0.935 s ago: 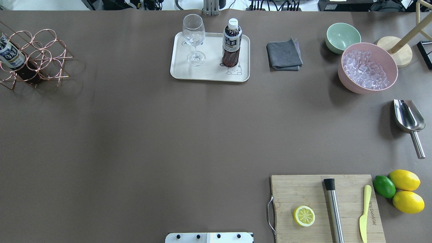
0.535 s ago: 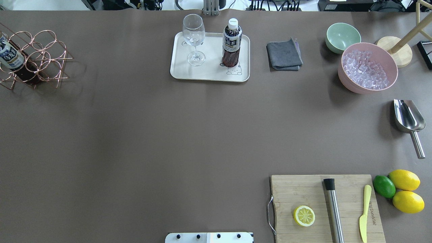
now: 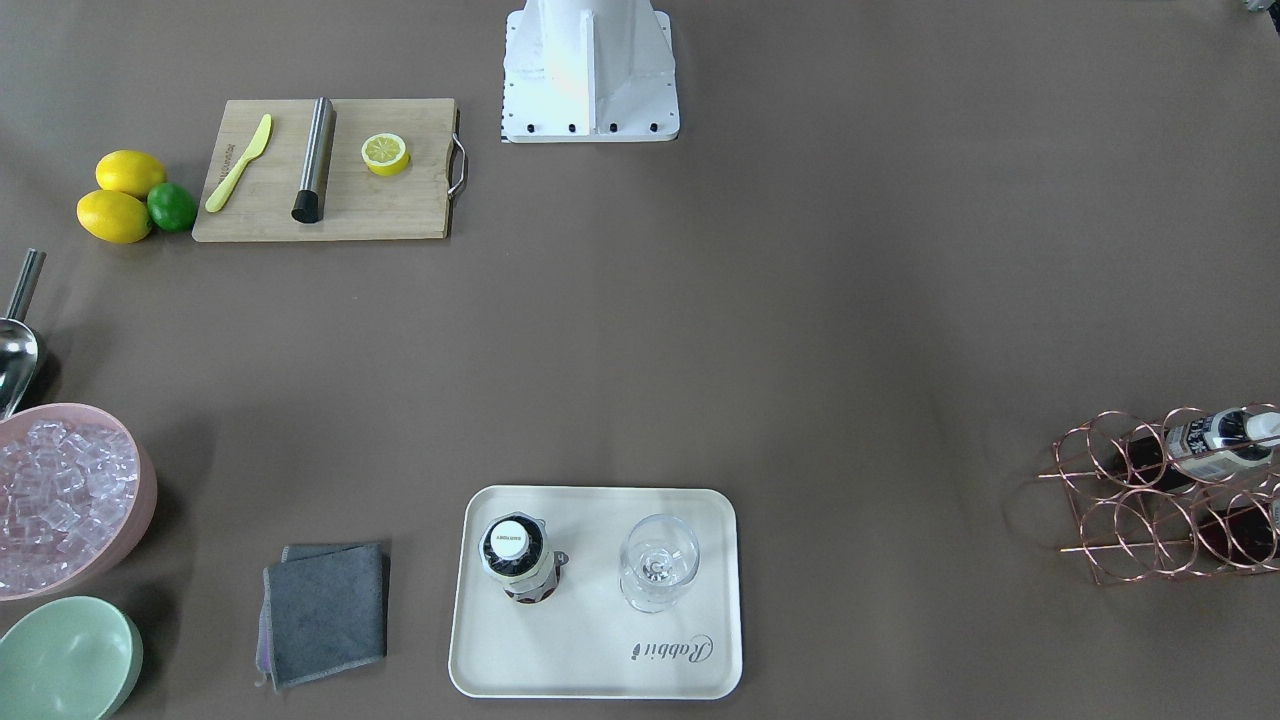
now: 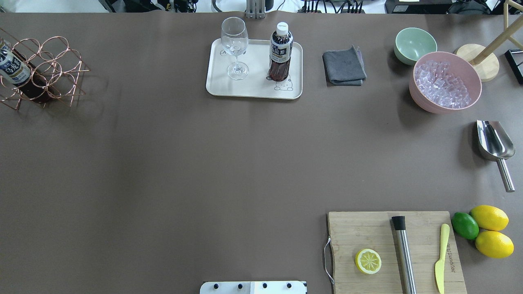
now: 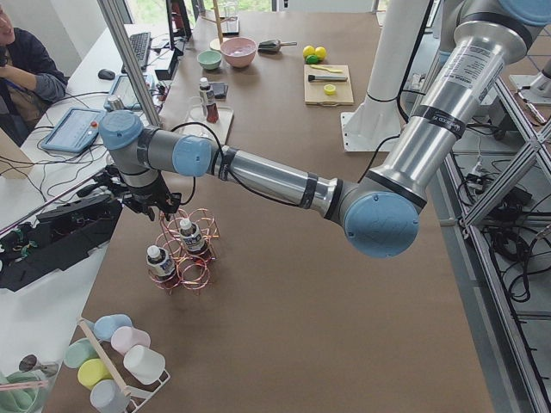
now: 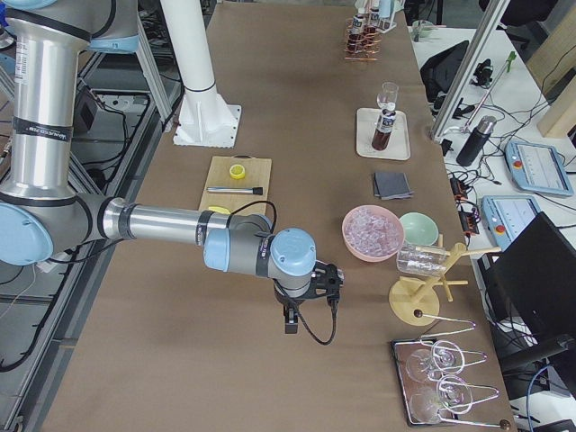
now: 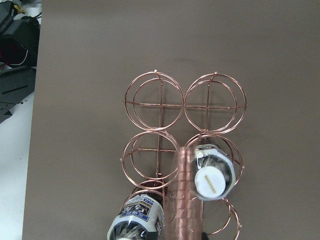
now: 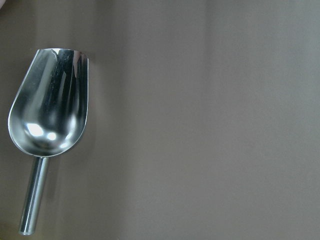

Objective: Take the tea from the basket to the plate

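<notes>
Labels: the tea bottle [image 4: 280,53] has a white-and-dark-blue printed band with large characters I cannot read. Its white screw cap has small print, also illegible. The liquid is a dark reddish-brown and the plastic is clear. It stands upright on the plate [image 4: 253,87], at upper centre of the overhead view. In that view it is in the plate's right half, just above a grey bear drawing. In the front-facing view "Rabbit" script shows near the plate's lower edge, upside down.

A wine glass [image 4: 235,47] stands upright on the same plate, beside the bottle and not touching it.

The basket [image 4: 53,61], rose-gold wire, is at the upper left of the overhead view, well apart from the plate. In the left wrist view, bottle A [image 7: 214,172] sits cap-up in the middle-row right ring. Bottle B [image 7: 137,220] sits in the bottom-left ring, cut by the frame edge. The two top rings hold nothing.

The left gripper [image 5: 155,206] hangs just above the basket; its jaws are slightly open.

The right gripper [image 6: 291,322] is over bare table; I cannot tell how its jaws stand. Its wrist camera looks down on a steel scoop [image 8: 50,105].

Other items:
- A grey cloth [image 4: 344,66] lies just right of the plate.
- Beyond it are a green bowl [image 4: 414,44] and a pink bowl [image 4: 425,104] of ice.
- The cutting board [image 4: 367,228] at lower right has engraved text too small to read.
</notes>
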You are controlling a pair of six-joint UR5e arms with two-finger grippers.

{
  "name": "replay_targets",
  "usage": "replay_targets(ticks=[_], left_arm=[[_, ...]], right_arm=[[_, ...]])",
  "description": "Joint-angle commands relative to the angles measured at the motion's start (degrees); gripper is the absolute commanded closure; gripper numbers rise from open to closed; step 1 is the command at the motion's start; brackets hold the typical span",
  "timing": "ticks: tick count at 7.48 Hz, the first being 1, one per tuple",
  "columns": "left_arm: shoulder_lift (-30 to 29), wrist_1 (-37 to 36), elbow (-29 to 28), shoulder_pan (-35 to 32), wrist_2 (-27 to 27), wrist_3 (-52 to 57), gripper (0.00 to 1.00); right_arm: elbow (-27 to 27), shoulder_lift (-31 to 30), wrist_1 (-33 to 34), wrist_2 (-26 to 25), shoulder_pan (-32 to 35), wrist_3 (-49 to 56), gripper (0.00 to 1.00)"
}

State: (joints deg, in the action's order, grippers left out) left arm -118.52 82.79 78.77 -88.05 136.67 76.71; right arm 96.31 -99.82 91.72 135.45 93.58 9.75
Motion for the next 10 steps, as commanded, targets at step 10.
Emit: replay_targets(ticks=[10], left_arm=[[20.5, -9.1, 20.4, -4.7, 0.2, -44.6, 0.02]], right_arm=[[-0.4, 0.0, 0.0, 0.3, -0.1, 0.0, 0.0]])
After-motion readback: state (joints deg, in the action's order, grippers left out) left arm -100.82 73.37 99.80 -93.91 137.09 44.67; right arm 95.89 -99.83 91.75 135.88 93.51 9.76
